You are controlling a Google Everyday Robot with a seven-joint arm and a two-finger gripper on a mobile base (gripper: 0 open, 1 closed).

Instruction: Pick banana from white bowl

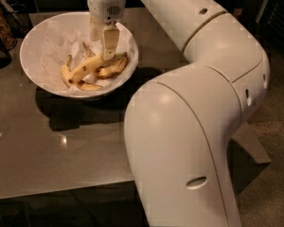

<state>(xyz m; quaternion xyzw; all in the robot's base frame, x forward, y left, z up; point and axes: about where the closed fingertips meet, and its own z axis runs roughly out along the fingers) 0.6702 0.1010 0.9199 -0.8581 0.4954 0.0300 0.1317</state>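
Note:
The white bowl (38, 46) stands at the table's back left, lined with crumpled white paper. Across its middle lies the banana (87, 68), long and yellow with brown spots, among shorter brown-marked pieces (112, 67). My gripper (102, 39) reaches down into the bowl from above. Its fingers (110, 40) stand open, apart on either side of the banana's upper right end, with the tips just above it. Nothing is held between them.
The bowl rests on a dark glossy table (61, 145). My large white arm (189, 126) fills the right half of the view and hides the table's right part. Dark objects (2, 27) sit at the far left edge, next to the bowl.

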